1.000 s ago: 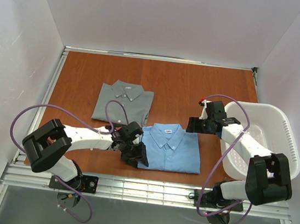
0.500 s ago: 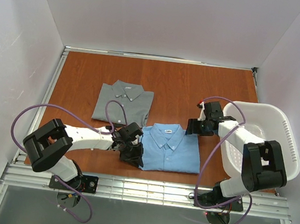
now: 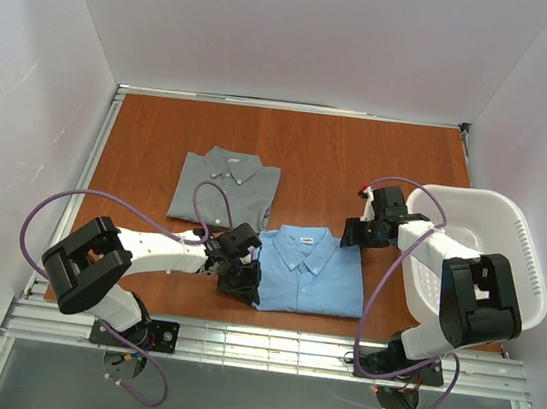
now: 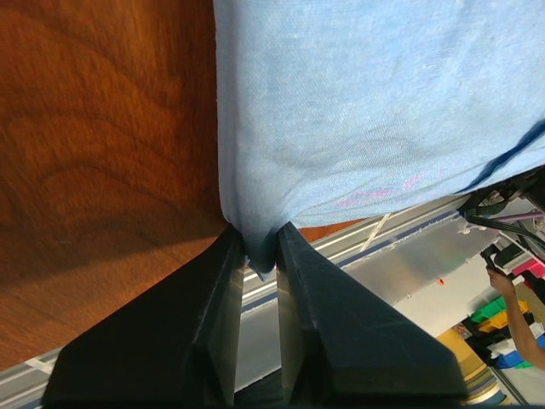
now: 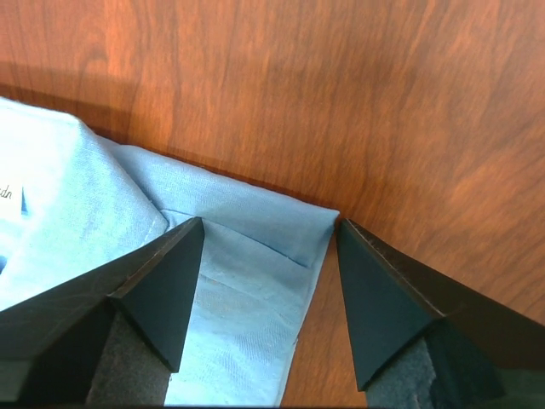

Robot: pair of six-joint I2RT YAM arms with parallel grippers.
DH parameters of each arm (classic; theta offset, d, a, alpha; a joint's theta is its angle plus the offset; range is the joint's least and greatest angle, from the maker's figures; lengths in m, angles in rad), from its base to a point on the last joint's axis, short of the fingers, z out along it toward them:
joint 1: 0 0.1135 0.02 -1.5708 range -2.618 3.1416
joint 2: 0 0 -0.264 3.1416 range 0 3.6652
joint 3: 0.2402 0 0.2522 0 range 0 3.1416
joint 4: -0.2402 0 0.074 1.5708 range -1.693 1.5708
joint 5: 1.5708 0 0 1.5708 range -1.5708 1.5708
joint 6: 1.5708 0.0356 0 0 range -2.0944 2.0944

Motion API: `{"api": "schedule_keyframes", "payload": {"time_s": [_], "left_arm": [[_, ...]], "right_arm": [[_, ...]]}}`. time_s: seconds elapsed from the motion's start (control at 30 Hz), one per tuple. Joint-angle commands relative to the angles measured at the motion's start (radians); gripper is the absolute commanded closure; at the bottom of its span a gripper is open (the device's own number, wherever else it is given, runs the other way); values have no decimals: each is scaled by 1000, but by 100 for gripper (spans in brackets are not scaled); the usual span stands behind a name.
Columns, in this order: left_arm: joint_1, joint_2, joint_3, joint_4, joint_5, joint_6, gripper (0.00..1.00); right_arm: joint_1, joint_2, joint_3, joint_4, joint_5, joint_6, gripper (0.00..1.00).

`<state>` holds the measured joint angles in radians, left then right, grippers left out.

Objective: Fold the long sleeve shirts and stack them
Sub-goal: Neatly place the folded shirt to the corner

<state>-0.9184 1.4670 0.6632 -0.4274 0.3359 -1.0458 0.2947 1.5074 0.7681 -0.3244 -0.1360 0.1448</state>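
Note:
The light blue shirt [image 3: 310, 270] lies folded near the table's front edge, collar facing the far side. The grey-green shirt [image 3: 225, 188] lies folded behind it to the left. My left gripper [image 3: 243, 283] is shut on the blue shirt's near left corner; the cloth [image 4: 358, 111] is pinched between the fingertips [image 4: 223, 256]. My right gripper [image 3: 362, 234] is open, its jaws straddling the blue shirt's far right corner [image 5: 281, 230] just above the wood.
A white plastic laundry basket [image 3: 520, 247] stands at the right edge of the table, right beside my right arm. The metal rail [image 3: 265, 345] runs along the near edge, just in front of the blue shirt.
My right gripper has come down onto the blue shirt's far right corner. My left gripper has shifted slightly and stays on the near left corner.

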Motion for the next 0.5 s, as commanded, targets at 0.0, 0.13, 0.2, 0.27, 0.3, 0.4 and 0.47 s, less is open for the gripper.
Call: {"api": "schedule_keyframes", "payload": {"time_s": [0.0,0.13,0.2,0.27,0.3,0.4,0.47], "left_arm": [[-2,-7,26,-47,-41,12,86],[-2,-4,32,-50,-41,16,87],[-2,-4,33,-51,-43,18,87],[-2,-5,36,-56,-44,21,87],[-2,-7,36,-57,-44,21,88],[-2,-14,38,-62,-49,21,93],[0,-17,39,-63,-52,23,94]], "right_arm": [[3,51,-55,-57,-80,-13,41],[4,37,-56,-73,-96,-20,41],[6,36,-53,-87,-102,-27,42],[4,43,-46,-102,-102,-27,48],[4,48,-46,-113,-102,-27,52],[4,50,-53,-117,-91,-21,64],[4,40,-55,-117,-96,-24,74]]}}
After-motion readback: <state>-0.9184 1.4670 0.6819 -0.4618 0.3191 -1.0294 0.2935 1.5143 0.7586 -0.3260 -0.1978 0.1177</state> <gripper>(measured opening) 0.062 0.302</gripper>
